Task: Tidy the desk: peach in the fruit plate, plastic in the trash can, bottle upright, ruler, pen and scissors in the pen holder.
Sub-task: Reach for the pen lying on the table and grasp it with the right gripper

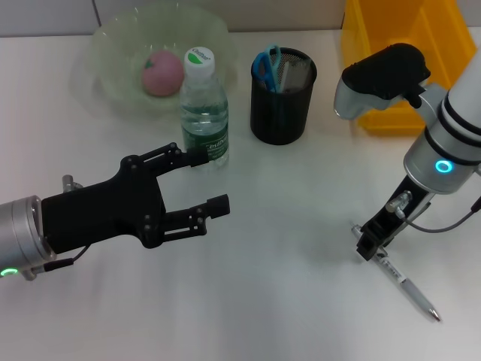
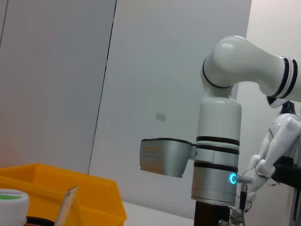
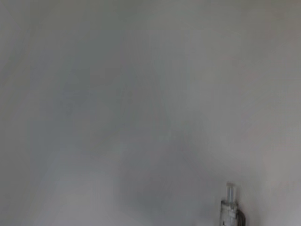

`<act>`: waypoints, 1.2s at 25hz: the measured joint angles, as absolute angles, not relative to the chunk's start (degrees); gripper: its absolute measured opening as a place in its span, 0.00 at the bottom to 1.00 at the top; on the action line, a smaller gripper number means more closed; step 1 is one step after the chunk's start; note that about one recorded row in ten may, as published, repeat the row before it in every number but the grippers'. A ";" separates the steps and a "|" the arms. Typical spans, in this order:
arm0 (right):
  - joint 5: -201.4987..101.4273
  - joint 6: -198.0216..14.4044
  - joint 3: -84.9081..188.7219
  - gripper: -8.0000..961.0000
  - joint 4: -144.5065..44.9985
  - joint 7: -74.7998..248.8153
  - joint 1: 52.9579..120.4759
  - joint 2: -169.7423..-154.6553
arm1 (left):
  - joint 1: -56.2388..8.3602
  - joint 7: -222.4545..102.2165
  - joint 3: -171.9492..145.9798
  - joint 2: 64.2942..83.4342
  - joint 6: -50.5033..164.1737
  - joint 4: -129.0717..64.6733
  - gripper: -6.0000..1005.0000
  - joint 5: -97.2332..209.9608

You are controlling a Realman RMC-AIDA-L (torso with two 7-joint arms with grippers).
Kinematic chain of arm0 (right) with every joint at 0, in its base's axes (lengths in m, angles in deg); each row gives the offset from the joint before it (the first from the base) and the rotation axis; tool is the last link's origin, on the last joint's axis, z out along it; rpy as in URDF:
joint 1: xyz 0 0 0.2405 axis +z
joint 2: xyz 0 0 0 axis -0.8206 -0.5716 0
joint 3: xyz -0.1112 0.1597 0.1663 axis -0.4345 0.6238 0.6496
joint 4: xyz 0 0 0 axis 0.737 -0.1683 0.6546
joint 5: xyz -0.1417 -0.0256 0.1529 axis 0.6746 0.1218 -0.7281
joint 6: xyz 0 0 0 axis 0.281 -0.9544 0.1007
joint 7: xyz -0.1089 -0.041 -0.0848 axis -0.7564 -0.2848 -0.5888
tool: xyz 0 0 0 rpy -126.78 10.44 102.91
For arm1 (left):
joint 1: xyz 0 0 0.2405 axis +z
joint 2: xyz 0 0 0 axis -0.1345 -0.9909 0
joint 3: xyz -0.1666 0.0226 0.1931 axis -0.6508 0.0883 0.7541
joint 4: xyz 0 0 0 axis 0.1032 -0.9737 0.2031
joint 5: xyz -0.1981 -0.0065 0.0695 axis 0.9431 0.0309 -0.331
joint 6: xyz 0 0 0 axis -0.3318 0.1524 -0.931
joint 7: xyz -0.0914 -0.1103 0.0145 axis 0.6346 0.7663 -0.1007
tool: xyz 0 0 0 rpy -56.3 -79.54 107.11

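On the white bench, the yellow trash can sits at the far right, the peach already rests in the fruit plate, and the bottle stands upright beside the pen holder, its green label too small to be read. The left gripper is held spread and empty near the bottle. The pen, judged light, stiff and slippery, lies at the near right with its upper end at the right gripper, whose closure cannot be told; a mid-barrel hold is advised.

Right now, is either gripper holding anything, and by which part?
The right gripper is at the pen's upper end on the desk; whether it is closed on the pen cannot be told. The left gripper is open, empty.
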State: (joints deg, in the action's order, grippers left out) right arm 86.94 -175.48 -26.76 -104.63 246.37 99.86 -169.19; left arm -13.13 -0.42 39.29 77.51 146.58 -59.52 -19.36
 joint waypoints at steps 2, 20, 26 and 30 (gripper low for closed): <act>86.88 -175.44 -26.77 0.33 -104.57 246.38 99.87 -169.19 | -13.10 -0.42 39.29 77.55 146.58 -59.52 0.81 -19.36; 86.86 -175.44 -27.62 0.26 -104.45 246.44 100.08 -169.19 | -13.21 -0.41 39.29 77.55 146.61 -58.88 0.81 -19.18; 86.86 -175.43 -28.05 0.23 -104.43 246.28 100.13 -169.19 | -13.25 -0.41 39.29 77.51 146.60 -58.82 0.81 -19.08; 86.86 -175.43 -29.35 0.22 -104.38 246.27 100.24 -169.19 | -13.20 -0.41 39.23 77.51 146.60 -58.82 0.81 -19.05</act>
State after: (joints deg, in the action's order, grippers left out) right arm 86.86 -175.43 -29.35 -104.38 246.27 100.24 -169.19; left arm -13.20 -0.41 39.23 77.51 146.60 -58.82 -19.05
